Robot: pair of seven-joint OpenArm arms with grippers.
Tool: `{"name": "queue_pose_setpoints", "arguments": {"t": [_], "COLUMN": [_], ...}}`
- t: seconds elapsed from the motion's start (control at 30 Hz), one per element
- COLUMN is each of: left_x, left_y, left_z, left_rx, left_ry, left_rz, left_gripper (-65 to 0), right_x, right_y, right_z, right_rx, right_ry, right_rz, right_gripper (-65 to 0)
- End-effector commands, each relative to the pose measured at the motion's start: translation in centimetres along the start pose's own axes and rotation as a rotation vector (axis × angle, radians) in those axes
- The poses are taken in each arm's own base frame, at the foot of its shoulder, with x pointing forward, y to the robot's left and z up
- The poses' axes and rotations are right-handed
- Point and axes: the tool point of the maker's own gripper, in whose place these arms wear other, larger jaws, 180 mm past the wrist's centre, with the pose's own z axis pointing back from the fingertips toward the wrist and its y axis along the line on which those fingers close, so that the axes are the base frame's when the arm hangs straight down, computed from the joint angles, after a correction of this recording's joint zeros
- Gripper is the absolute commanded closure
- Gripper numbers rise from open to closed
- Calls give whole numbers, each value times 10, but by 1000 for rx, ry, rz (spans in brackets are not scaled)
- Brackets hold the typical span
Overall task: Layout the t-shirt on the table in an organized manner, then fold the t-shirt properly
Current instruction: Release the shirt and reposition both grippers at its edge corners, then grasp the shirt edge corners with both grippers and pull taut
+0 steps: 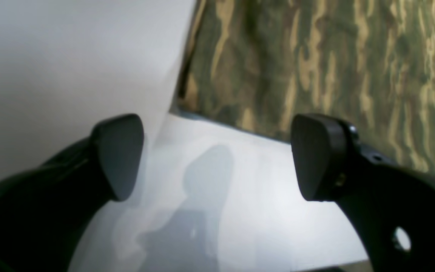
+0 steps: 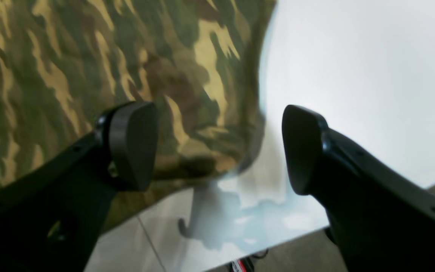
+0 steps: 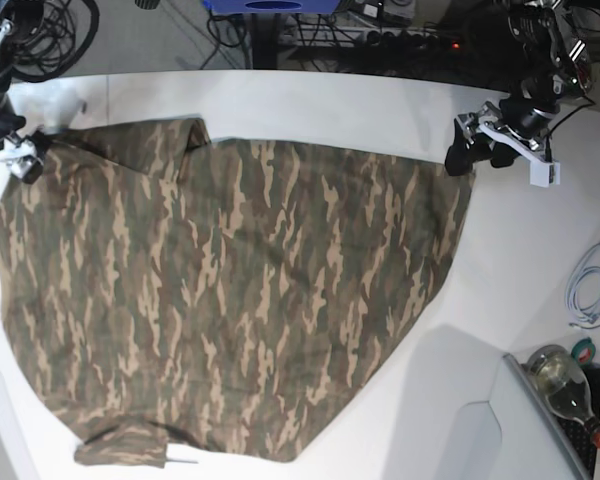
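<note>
We are viewing the camouflage t-shirt (image 3: 230, 300) lying spread flat across the white bench (image 3: 520, 270). Both the left gripper (image 1: 217, 158) and right gripper (image 2: 219, 147) are standing wide, gripping nothing, at opposite shirt corners.

Grey floor (image 3: 160, 40) strewn with black cables (image 3: 55, 35) behind.

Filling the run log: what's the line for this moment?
shirt: spread on table | left hand: open, at shirt corner | right hand: open, over shirt corner
</note>
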Motion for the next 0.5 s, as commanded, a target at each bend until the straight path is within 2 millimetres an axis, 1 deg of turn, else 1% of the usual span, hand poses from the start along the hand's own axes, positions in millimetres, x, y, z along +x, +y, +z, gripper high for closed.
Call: {"name": "queue_pose_setpoints", "arguments": {"t": [0.0,0.13,0.3,0.37,0.43,0.47], "left_x": [12,4,10,12,7,4], "left_y": [1,2,-1,-2,-11,-15], "left_z": [-1,-15,-30,-31,-36,-38], "left_rx": [-13,-26,-44,-47,-69,-79], "left_ry": [-37,-15,-20,-23,-2,11], "left_rz": [2,57,91,91,76,70], "left_gripper": [-579,-579,-578,-578,-576,-576], "right_x": [18,18,17,17,15,10], "right_y": [0,0,-1,-2,-8,-8], "right_z": [3,3,3,3,5,4], "right_rx": [8,7,5,5,-7,-7], "right_ry": [-53,-54,-53,-56,-62,-53], "right_rz": [10,10,9,-2,-31,-48], "right_gripper": [-479,-479,-479,-480,-488,-488]}}
